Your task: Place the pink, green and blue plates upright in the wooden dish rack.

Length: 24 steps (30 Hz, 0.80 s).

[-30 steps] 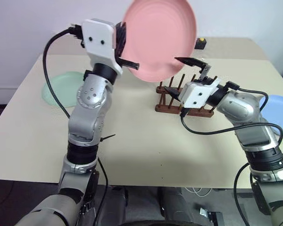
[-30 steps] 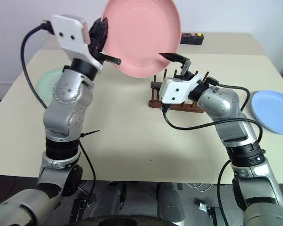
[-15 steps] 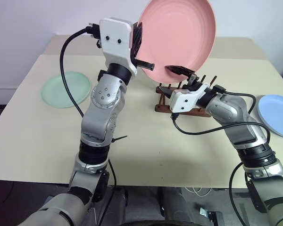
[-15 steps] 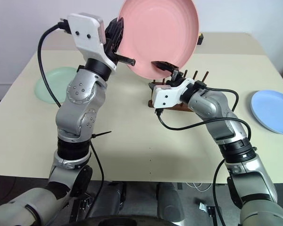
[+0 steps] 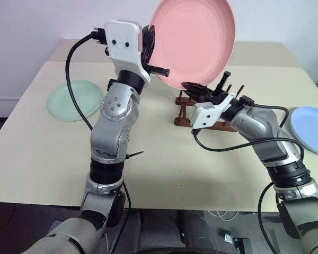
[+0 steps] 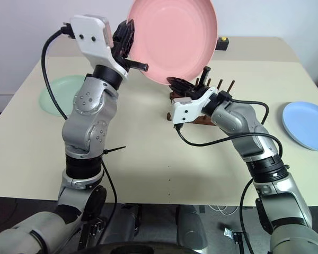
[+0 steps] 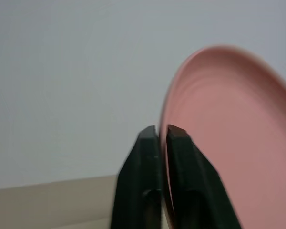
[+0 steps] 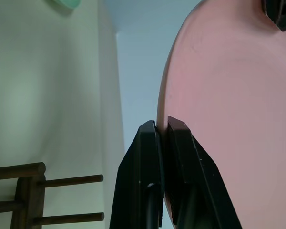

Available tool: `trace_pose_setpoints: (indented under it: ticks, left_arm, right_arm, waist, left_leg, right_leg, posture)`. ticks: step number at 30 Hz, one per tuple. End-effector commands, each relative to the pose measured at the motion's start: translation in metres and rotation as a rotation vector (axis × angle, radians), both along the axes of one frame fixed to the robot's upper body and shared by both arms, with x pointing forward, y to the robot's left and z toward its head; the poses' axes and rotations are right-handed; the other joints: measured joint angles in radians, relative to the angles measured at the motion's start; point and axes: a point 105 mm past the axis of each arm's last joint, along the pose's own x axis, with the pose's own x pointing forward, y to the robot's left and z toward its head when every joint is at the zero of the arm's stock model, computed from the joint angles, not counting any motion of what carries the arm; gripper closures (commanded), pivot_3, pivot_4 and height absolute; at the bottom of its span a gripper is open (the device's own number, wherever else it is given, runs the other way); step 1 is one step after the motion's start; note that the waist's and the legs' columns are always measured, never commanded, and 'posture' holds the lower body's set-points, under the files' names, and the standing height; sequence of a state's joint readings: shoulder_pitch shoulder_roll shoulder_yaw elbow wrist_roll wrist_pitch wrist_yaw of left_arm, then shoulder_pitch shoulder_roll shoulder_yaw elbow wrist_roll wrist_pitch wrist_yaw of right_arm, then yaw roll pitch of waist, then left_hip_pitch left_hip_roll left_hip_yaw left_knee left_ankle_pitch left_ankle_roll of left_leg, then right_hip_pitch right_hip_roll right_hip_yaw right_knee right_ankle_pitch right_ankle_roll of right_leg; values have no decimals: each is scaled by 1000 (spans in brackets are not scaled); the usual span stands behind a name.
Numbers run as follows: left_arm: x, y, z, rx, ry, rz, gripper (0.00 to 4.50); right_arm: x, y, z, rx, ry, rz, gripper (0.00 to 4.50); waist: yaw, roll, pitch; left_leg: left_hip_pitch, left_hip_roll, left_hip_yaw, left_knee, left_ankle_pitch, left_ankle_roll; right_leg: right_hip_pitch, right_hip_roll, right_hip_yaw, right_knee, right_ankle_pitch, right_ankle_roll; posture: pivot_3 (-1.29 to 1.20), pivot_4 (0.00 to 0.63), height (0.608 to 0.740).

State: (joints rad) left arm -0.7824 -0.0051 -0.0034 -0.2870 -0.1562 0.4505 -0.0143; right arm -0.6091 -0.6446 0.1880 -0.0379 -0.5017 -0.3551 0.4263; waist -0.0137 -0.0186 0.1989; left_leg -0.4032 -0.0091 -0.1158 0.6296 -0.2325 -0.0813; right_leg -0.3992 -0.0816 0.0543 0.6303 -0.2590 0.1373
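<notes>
I am holding the pink plate (image 5: pixel 192 41) on edge in the air just above and to the left of the wooden dish rack (image 5: pixel 208 111), its rim still to be lined up with the pegs before it goes down; my left hand (image 5: pixel 150 54) is pinching the rim on the side away from the rack, while my right hand (image 5: pixel 201 90) is clamping the lower rim nearest the rack, which I judge is a handover in progress. The green plate (image 5: pixel 74 99) is lying flat on the table (image 5: pixel 42 153) well to the left of the rack, the blue plate (image 5: pixel 309 129) flat well to its right near the table edge, so the room directly over the rack is staying free for lowering
</notes>
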Motion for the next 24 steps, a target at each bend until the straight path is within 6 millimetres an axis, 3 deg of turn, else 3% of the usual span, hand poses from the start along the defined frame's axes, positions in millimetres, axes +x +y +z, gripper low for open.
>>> trace_pose_setpoints:
  ticks: [1,5,6,10,12,15,18,21,24]
  left_arm:
    - [-10,0,19,-27,-74,-26,2542]
    - [-22,10,38,-201,-133,-99,362]
    - [-24,13,42,-229,-146,-104,27]
    - [-26,31,53,-340,-190,-72,27]
    - [-25,48,58,-359,-218,-10,27]
    - [-16,61,47,-284,-196,68,27]
    - [-8,65,33,-170,-165,113,27]
    - [1,61,6,-44,-79,55,27]
    - [2,56,-13,42,-34,-6,27]
  right_arm:
    - [-2,-2,16,17,-72,-3,4500]
    - [-1,-6,18,17,-86,-12,4500]
    - [0,-7,18,15,-87,-14,4500]
    - [1,-14,23,22,-107,-30,4500]
    - [4,-32,36,94,-118,-73,4500]
    - [6,-64,60,312,-77,-114,4500]
    - [6,-80,65,485,10,-106,4500]
    - [-4,-95,75,708,140,-8,4500]
    - [-15,-101,79,822,275,97,4500]
  waist:
    - [0,0,0]
    - [-1,0,0]
    - [0,0,0]
    - [-1,0,0]
    - [0,0,0]
    - [0,0,0]
    - [-1,0,0]
    - [-3,0,0]
    - [-3,0,0]
  left_leg:
    - [0,0,0,0,0,0]
    - [0,0,0,0,0,0]
    - [0,0,0,0,0,0]
    - [0,0,0,0,0,0]
    - [0,0,0,0,0,0]
    - [0,0,0,0,0,0]
    - [0,0,0,1,0,0]
    - [1,0,0,0,0,0]
    - [0,0,0,0,0,0]
  right_leg:
    - [0,0,0,0,0,0]
    - [0,0,0,0,0,0]
    - [0,0,0,0,0,0]
    - [0,0,0,0,0,0]
    - [0,0,0,0,0,0]
    - [0,0,0,0,0,0]
    - [1,0,0,0,0,0]
    - [1,0,0,0,0,0]
    - [1,0,0,1,0,0]
  posture:
    - [0,150,734]
    - [0,150,734]
    - [0,150,734]
    - [0,150,734]
    - [0,150,734]
    - [0,150,734]
    - [0,150,734]
    - [0,150,734]
    - [0,150,734]
